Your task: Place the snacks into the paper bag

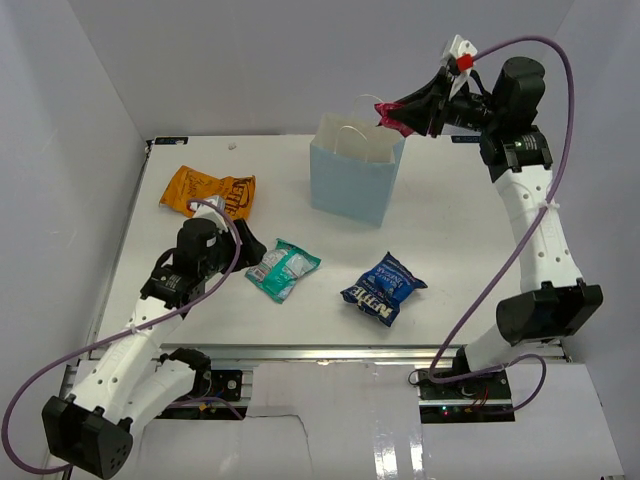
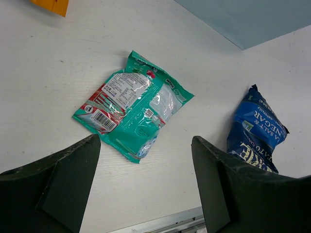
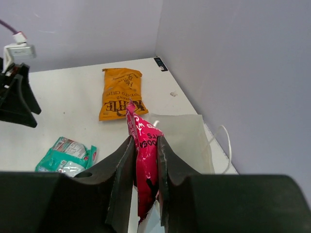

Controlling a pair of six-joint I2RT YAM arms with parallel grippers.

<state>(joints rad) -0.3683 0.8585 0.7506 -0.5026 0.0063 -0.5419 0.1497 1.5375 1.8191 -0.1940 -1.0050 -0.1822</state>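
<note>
Tabletop (image 1: 300, 320) white, walls (image 1: 250, 60) pale grey; paper bag (image 1: 355, 180) upright. Left of it lies the orange chip bag (image 1: 210, 192), before it the teal-white pouch (image 1: 283, 268) and blue chip bag (image 1: 385, 287). The right gripper (image 1: 405, 110) pinches the pink wrapper (image 3: 144, 145) above the bag. Only the left wrist view shows the left gripper (image 2: 146, 141) spread wide.

Bag mouth: paper bag (image 1: 357, 185) open upward; string handles (image 3: 228, 150) seemingly stand at its rim.
Over right rim: right gripper (image 1: 400, 108) with pink wrapper (image 3: 146, 160).
Between teal-white pouch (image 1: 283, 268) and blue chip bag (image 1: 384, 288): bare table (image 1: 335, 285).
</note>
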